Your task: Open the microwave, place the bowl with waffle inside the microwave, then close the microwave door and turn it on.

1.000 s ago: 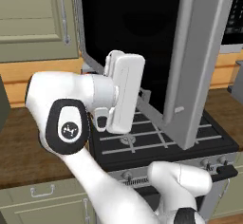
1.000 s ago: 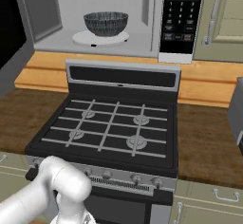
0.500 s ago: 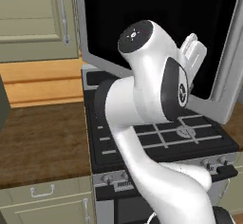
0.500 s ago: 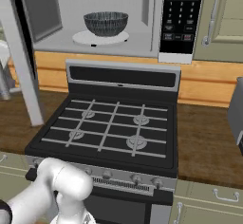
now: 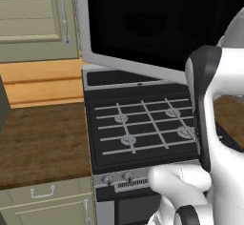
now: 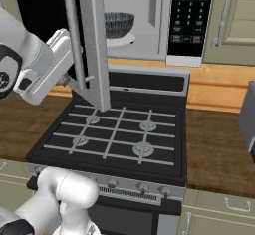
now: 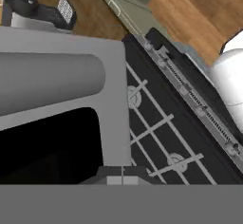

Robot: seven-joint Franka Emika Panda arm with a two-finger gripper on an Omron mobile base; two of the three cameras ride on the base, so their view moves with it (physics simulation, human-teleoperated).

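The microwave (image 6: 164, 45) hangs above the stove, and its dark button panel (image 6: 188, 20) is at the right. The microwave door (image 6: 94, 45) stands about half open and is seen edge-on, with its silver bar handle (image 6: 72, 30) on the left side. From the left, the door's black glass (image 5: 157, 24) faces me. The dark grey bowl (image 6: 118, 24) sits on the white turntable (image 6: 122, 40) inside the cavity. The waffle is hidden by the bowl's wall. My gripper (image 6: 69, 81) is shut with nothing in it. It sits against the door's outer face by the handle (image 7: 47, 80), its fingertips (image 7: 122, 180) together.
The black stove (image 6: 114, 134) with grates lies directly below the door's swing. Wooden counter (image 6: 219, 149) runs on both sides. Beige cabinets (image 5: 33, 19) flank the microwave. A grey object (image 6: 249, 114) stands at the right edge. My own arm (image 5: 209, 119) rises over the stove's right side.
The microwave door has swung from wide open at the far left to about half shut. My arm and shut gripper moved rightward with it. The bowl has not moved.
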